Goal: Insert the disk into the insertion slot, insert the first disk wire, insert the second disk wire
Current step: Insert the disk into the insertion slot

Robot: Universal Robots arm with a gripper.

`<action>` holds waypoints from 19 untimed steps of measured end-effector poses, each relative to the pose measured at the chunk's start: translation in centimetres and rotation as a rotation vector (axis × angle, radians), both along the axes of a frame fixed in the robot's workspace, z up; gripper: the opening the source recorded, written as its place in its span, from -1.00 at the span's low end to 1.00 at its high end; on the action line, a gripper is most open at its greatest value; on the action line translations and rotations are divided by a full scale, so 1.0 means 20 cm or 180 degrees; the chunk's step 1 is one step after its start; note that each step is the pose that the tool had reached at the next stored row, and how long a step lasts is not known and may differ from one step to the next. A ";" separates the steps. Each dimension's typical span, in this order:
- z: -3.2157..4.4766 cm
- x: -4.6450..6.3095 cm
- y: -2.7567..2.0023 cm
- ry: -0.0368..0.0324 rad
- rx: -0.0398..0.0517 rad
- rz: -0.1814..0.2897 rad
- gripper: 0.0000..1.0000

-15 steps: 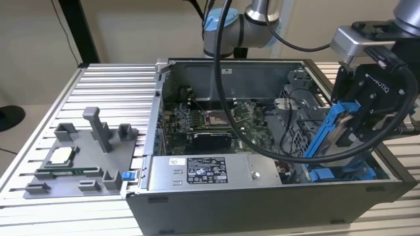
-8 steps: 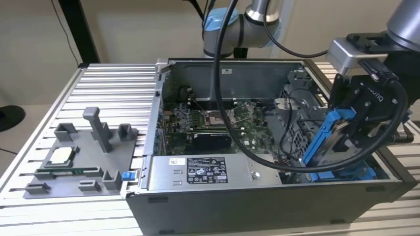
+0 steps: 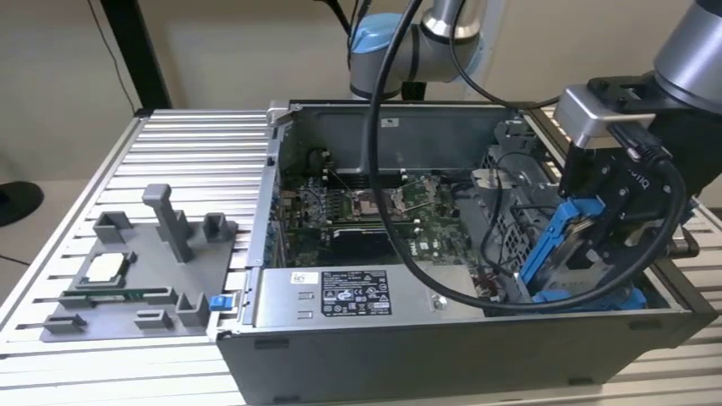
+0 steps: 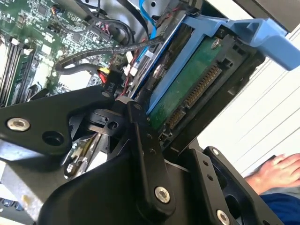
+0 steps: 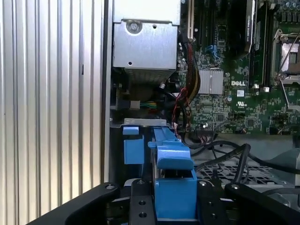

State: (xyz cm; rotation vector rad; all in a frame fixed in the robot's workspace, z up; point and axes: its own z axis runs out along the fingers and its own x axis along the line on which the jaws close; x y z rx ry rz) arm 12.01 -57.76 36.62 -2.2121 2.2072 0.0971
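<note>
My gripper (image 3: 604,233) is shut on the disk (image 3: 577,241), a drive in a bright blue carrier, and holds it tilted on edge over the front corner of the open computer case on the exterior view's right. In the second wrist view the disk's green underside and connector (image 4: 194,91) show between black fingers (image 4: 143,140). The first wrist view has the blue carrier (image 5: 173,183) held between the fingers. The insertion slot (image 3: 505,227), a grey perforated bay with blue rails, lies just below the disk. Loose black cables (image 5: 227,152) and a thin blue cable (image 4: 149,21) lie beside the bay.
The grey labelled power-supply box (image 3: 350,296) runs along the case's front wall. The motherboard (image 3: 373,211) fills the case floor. A grey fixture plate (image 3: 141,279) with parts sits on the ribbed table at the exterior view's left. A person's hand (image 4: 276,171) rests outside the case.
</note>
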 end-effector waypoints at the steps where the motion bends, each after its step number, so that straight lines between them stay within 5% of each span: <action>1: -0.002 0.00 0.000 0.0000 0.0000 0.0000 -1.00; 3: -0.002 0.00 0.000 0.0000 0.0000 0.0001 -1.00; 4: -0.004 0.00 0.001 -0.0001 0.0002 0.0001 1.00; 8: 0.022 0.00 0.000 0.0012 0.0001 0.0000 1.00; 14: 0.143 0.00 0.003 0.0017 0.0001 0.0000 1.00; 19: 0.146 0.00 0.037 0.0017 0.0002 0.0001 1.00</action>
